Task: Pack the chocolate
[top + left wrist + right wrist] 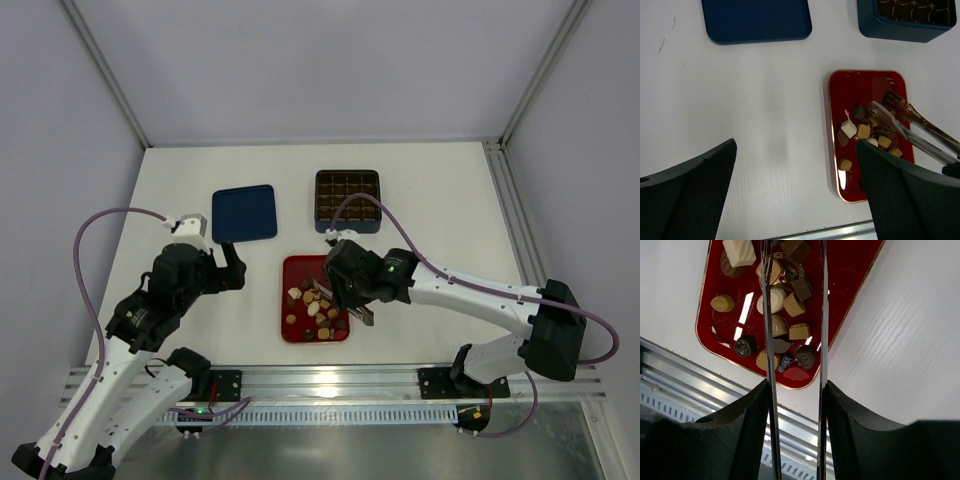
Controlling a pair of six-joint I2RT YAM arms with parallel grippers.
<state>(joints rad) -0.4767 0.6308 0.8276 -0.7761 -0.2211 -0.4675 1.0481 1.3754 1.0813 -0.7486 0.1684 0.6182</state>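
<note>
Light's decent on my end: bright, even, coming from overhead, so the white tabletop (450,200) only gets faint soft shadows under the arms. Glare's the main annoyance. The red tray (845,270) has white streaks across its glossy floor in the right wrist feed, and the tongs (823,315) flash thin highlights. The chocolate (799,331) is sharp though. The left jaws show up dark but fairly sharp, the right jaws as dark, fuzzy, out-of-focus blobs up close.

Brown, tan and cream chocolate (799,331); gold-rimmed red tray (850,270); navy box (895,32) and lid (244,213); one piece (785,362) seemingly blue-and-white striped.
</note>
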